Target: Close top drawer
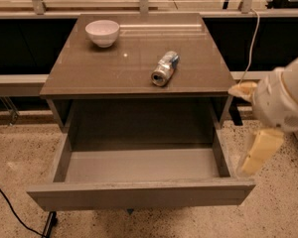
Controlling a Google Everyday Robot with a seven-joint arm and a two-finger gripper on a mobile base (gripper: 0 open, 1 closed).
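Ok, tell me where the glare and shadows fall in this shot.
Camera view: streaky glare on the cabinet top behind the can; the top drawer is shadowed at its back; the gripper, right of the drawer, is brightly lit.

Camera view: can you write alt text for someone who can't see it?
The top drawer stands wide open and empty, below a cabinet top holding a white bowl and a can on its side. The gripper hangs at the right, beside the drawer's front corner.
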